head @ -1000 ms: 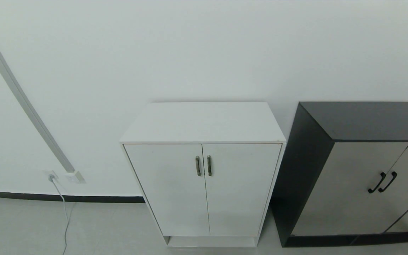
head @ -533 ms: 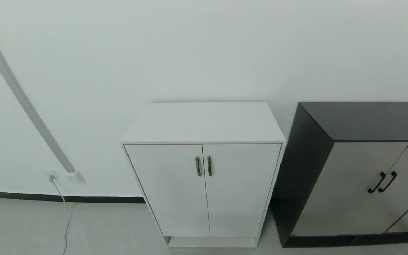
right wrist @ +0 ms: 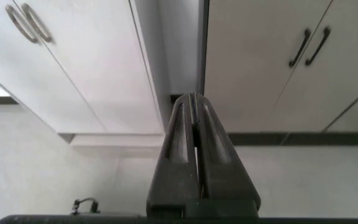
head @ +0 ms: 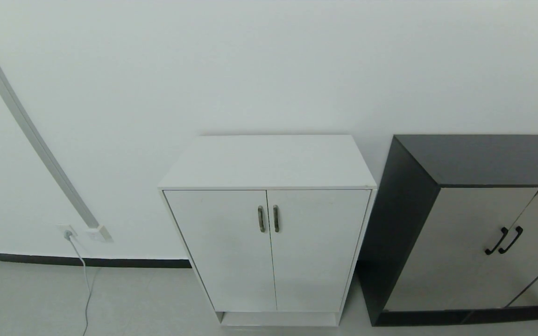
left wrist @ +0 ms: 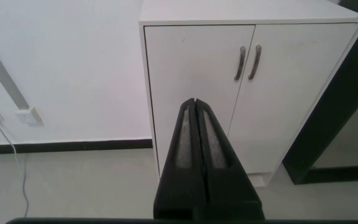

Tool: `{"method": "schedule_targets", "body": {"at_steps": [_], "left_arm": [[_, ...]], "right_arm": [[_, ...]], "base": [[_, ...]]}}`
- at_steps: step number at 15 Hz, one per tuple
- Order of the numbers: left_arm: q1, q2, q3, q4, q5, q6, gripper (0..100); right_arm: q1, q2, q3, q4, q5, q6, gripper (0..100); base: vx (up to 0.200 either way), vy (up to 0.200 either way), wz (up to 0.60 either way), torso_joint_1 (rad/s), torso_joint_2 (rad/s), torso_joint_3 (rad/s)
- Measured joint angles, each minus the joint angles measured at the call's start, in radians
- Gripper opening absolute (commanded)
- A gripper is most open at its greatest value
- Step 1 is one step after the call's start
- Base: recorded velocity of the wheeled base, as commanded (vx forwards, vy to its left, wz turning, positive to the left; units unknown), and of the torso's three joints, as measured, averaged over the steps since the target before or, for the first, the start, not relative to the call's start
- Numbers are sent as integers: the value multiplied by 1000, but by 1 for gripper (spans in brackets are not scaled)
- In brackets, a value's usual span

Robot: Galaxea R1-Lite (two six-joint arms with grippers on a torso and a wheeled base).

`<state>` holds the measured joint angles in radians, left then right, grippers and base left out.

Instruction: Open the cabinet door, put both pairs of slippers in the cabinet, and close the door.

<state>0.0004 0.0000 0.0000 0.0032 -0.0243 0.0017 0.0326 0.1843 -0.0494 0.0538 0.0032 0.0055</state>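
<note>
A white two-door cabinet (head: 269, 242) stands against the wall with both doors shut, and two vertical metal handles (head: 268, 218) meet at its middle seam. My left gripper (left wrist: 195, 102) is shut and empty, held some way in front of the white cabinet's left door (left wrist: 194, 74), below the handles (left wrist: 247, 62). My right gripper (right wrist: 195, 98) is shut and empty too, held low before the gap between the white cabinet (right wrist: 86, 68) and the dark one (right wrist: 278, 62).
A black cabinet with grey doors (head: 474, 242) and black handles (head: 505, 240) stands directly right of the white one. A wall socket with a grey cable (head: 80, 261) sits low on the left wall, under a slanted cable duct (head: 26, 126). Grey floor lies in front.
</note>
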Motion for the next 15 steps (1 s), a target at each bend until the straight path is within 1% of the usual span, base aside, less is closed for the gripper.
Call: {"method": "schedule_targets", "body": {"at_steps": [2,6,9,15], "left_arm": [[0,0,0,0,0,1,0],[0,0,0,0,0,1,0],[0,0,0,0,0,1,0],[0,0,0,0,-2,2,0]], "right_arm": [[1,-64,1,-4,-7,-76,0],[7,-107,5,-9,4,-24,0],[8,-114,13,-26,83,-14,0],[-7,-135,47,-47,76,-17,0]], "base": [[0,0,0,0,0,0],[0,0,0,0,0,0],[0,0,0,0,0,0],[0,0,0,0,0,0]]}}
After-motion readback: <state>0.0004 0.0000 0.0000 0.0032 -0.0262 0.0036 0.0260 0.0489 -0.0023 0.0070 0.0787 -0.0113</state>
